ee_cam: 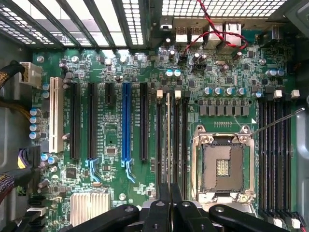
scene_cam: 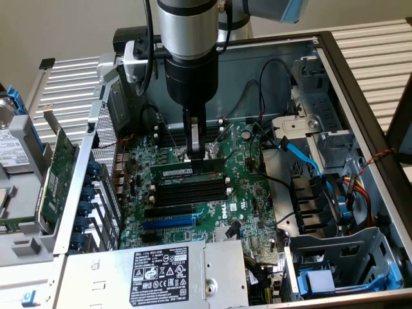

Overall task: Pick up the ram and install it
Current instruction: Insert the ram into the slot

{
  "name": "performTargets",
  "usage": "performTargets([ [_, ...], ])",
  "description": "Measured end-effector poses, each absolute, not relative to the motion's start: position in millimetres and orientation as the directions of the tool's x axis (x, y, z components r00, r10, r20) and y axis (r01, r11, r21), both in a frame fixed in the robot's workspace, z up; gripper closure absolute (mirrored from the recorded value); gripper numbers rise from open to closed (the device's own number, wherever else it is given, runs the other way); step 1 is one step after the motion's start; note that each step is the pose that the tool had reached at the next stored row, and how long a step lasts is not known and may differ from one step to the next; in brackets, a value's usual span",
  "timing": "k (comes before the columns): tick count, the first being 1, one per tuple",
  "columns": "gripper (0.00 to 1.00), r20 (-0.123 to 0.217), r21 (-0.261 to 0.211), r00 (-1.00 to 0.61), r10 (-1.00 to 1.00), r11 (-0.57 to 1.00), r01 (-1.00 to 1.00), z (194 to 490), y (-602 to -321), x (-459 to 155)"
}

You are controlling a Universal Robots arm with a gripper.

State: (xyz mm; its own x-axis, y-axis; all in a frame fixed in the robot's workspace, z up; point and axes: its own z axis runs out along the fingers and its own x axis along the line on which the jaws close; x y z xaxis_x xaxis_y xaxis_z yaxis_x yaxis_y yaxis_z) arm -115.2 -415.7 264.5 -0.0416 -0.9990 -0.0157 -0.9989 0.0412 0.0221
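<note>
Ram [scene_cam: 187,170] upright among black memory slots [scene_cam: 190,191] mid-motherboard [scene_cam: 248,193], directly under end effector [scene_cam: 195,155], clenched on its upper edge.

arm [scene_cam: 187,38] upright over the ram [scene_cam: 187,171], gripper [scene_cam: 195,153] pointing straight down at its middle, fingers pressed together.

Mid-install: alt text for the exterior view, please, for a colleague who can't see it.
The arm's black gripper, fingers shut, reaches down into an open grey computer case at the top edge of the long thin green ram stick, which stands upright along a memory slot on the green motherboard. Empty black memory slots lie beside it.
</note>
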Motion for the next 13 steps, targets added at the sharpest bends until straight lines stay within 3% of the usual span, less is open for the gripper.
performTargets([
  [13,0.88,-0.006,0.022,-0.042,-0.999,0.041,-0.999,256.8,-415.8,-114.9],
])
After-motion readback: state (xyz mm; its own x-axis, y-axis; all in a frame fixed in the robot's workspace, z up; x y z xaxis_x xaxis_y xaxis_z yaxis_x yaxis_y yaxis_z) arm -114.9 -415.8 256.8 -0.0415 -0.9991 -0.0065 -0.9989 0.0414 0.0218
